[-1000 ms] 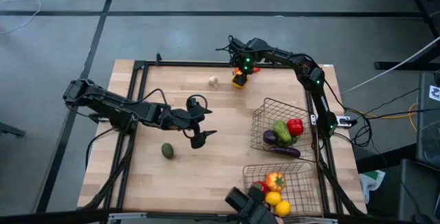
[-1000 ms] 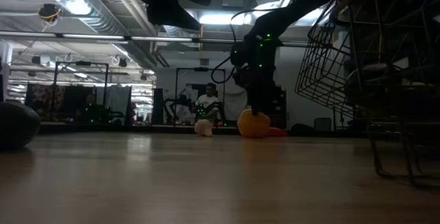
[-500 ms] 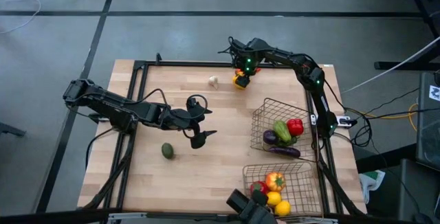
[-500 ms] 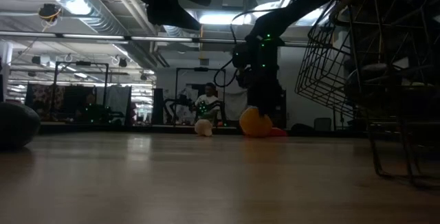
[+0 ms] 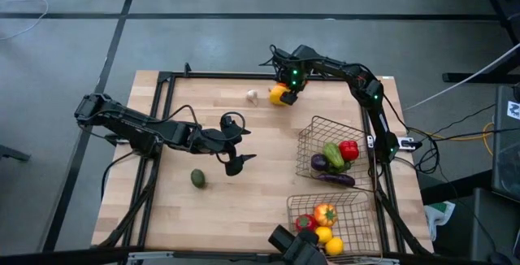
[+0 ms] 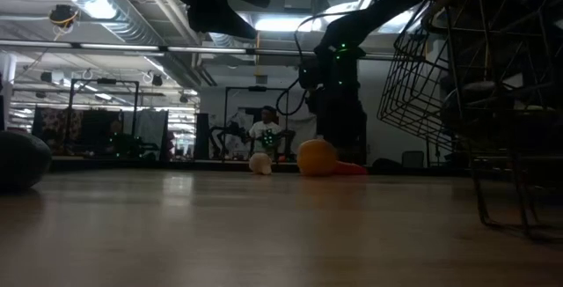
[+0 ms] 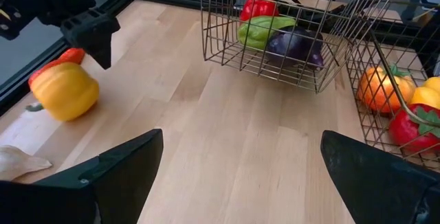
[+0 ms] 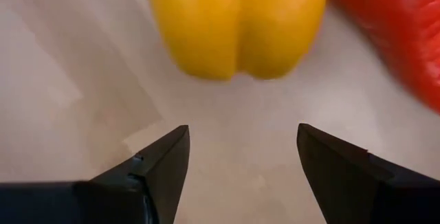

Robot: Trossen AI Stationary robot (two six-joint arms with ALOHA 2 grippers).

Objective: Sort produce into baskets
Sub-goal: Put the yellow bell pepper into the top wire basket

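A yellow pepper (image 5: 278, 94) lies on the table near the far edge; it also shows in the right wrist view (image 8: 237, 21) and the low view (image 6: 317, 158). A red piece (image 8: 395, 38) lies right beside it, and a white garlic (image 5: 253, 96) just to its left. My right gripper (image 5: 289, 84) is open just above and behind the pepper, its fingers (image 8: 155, 165) short of it. My left gripper (image 5: 240, 145) is open and empty over the table's middle. A green avocado (image 5: 197, 178) lies near it. Two wire baskets (image 5: 309, 139) (image 5: 361, 208) stand at the right.
The far basket holds a green pepper (image 5: 332, 154), a red pepper (image 5: 348, 149) and eggplants (image 5: 335, 179). The near basket holds tomatoes (image 5: 324, 214) and lemons (image 5: 334, 245). Bare wood lies between the avocado and the baskets. A black frame rail (image 5: 219, 76) runs along the far edge.
The yellow pepper has shifted a little toward the table's left and now lies free beside my right gripper, which stood right over it a second ago. My right gripper has drawn slightly away from it.
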